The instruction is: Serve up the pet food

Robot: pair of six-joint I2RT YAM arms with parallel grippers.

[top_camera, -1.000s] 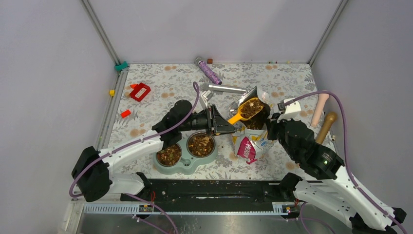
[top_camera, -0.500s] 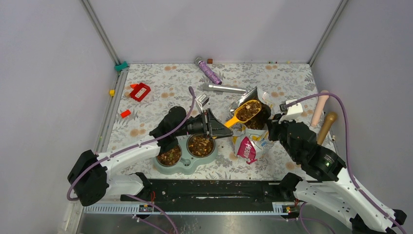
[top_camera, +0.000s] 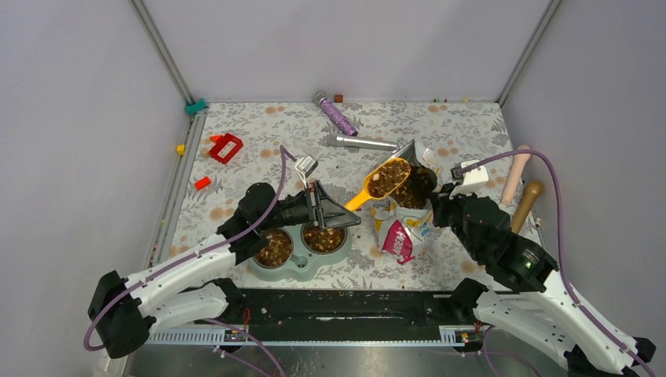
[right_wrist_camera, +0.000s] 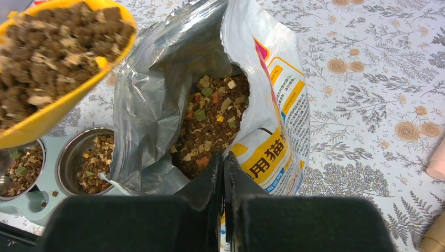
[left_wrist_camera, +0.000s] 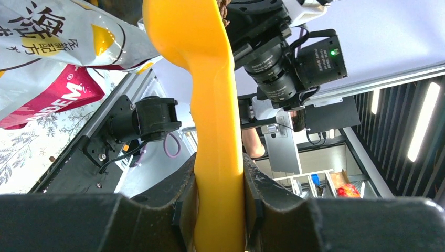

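The left tool (left_wrist_camera: 218, 207) grips the handle of the orange plastic scoop (left_wrist_camera: 207, 79). It is heaped with small brown dry pet food (right_wrist_camera: 50, 44), raised beside the open shiny foil bag (right_wrist_camera: 278, 105). The right tool (right_wrist_camera: 223, 176) pinches the bag's edge.

foil bag (right_wrist_camera: 270, 149), right wrist view: large brown characters "用猫" on yellow band (right_wrist_camera: 260, 160), cut off by the gripper | yellow panel (right_wrist_camera: 288, 89) above: small print, too fine to read | left wrist view: pink patch (left_wrist_camera: 47, 97) white letters "…DEM", start hidden | white area (left_wrist_camera: 44, 31): dark characters with a large "海", partly cropped
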